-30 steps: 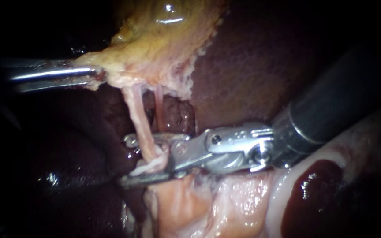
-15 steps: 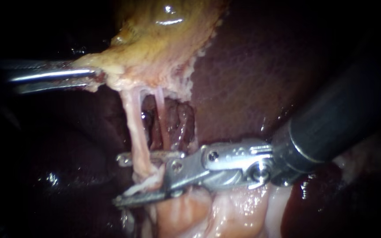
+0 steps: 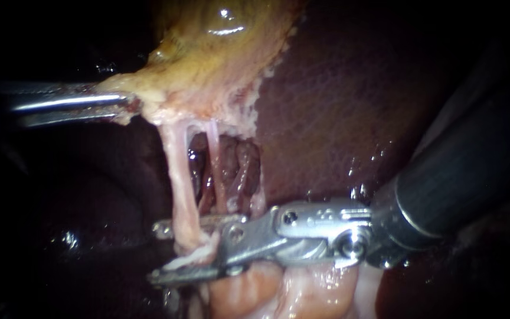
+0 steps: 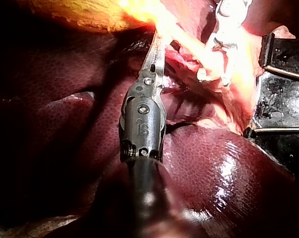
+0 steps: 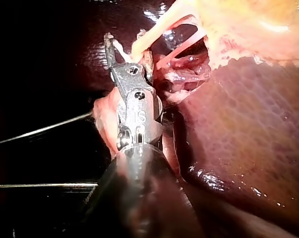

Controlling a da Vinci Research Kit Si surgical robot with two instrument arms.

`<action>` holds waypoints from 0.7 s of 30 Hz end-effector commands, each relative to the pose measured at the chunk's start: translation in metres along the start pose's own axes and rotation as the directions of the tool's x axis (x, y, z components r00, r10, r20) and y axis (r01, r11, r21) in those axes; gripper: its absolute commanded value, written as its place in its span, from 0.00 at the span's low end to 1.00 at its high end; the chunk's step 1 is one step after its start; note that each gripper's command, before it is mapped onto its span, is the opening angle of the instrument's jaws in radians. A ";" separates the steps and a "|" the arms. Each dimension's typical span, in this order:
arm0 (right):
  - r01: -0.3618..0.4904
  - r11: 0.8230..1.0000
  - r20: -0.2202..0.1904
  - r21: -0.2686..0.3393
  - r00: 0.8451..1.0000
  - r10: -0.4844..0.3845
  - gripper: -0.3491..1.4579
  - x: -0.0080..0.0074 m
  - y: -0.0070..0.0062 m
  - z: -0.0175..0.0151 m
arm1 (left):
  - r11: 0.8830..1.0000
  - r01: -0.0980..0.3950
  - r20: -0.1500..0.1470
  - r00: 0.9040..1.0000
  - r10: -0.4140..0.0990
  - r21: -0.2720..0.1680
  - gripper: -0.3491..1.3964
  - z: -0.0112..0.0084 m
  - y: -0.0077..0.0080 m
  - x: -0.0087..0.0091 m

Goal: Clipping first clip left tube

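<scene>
Two tubes leave the gallbladder (image 3: 208,65) — the left tube (image 3: 181,177) pale, thick, taut. The right instrument (image 3: 157,252) holds its jaws spread astride it; the left instrument (image 3: 130,105), upper left, pinches the gallbladder.

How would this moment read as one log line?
left instrument: jaws shut on gallbladder | right instrument: jaws open, left tube between them | not yet clipped

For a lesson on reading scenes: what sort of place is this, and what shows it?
Probably a surgical practice bench: the left instrument grips the gallbladder, the right instrument reaches around the left tube, against bare liver.
</scene>
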 end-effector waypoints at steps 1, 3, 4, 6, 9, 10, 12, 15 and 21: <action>0.001 1.000 0.000 0.000 1.000 -0.001 0.33 0.0000 0.0000 0.0000 | 1.000 0.000 0.000 1.000 0.000 0.000 0.00 0.0000 0.0000 0.0000; 0.001 1.000 0.000 0.000 1.000 -0.001 0.32 -0.0001 0.0000 0.0000 | 1.000 0.000 0.000 1.000 0.000 0.000 0.00 0.0000 0.0000 0.0000; 0.001 1.000 0.003 0.000 1.000 -0.001 0.31 -0.0001 0.0000 0.0000 | 1.000 0.000 0.000 1.000 0.000 0.000 0.00 0.0000 0.0000 0.0000; 0.001 1.000 0.003 0.000 1.000 -0.001 0.30 -0.0001 0.0000 0.0000 | 1.000 0.000 0.000 1.000 0.000 0.000 0.00 0.0000 0.0000 0.0000; 0.001 1.000 0.003 0.000 1.000 -0.001 0.26 -0.0002 0.0001 -0.0001 | 1.000 0.000 0.000 1.000 0.000 -0.001 0.00 -0.0001 0.0000 0.0000; 0.001 1.000 0.003 0.000 1.000 -0.001 0.24 -0.0002 0.0001 -0.0002 | 1.000 0.000 0.000 1.000 0.000 -0.001 0.00 -0.0001 0.0000 0.0000; 0.001 1.000 0.004 0.001 1.000 -0.001 0.21 -0.0003 0.0002 -0.0003 | 1.000 0.000 0.000 1.000 0.000 -0.001 0.00 -0.0001 0.0000 0.0000; 0.001 1.000 0.004 0.001 1.000 -0.001 0.17 -0.0005 0.0003 -0.0004 | 1.000 0.000 0.000 1.000 0.000 -0.001 0.00 -0.0001 -0.0001 0.0000; 0.002 1.000 0.004 0.002 1.000 -0.002 0.09 -0.0006 0.0005 -0.0006 | 1.000 0.000 0.000 1.000 0.000 -0.001 0.00 -0.0001 -0.0001 0.0000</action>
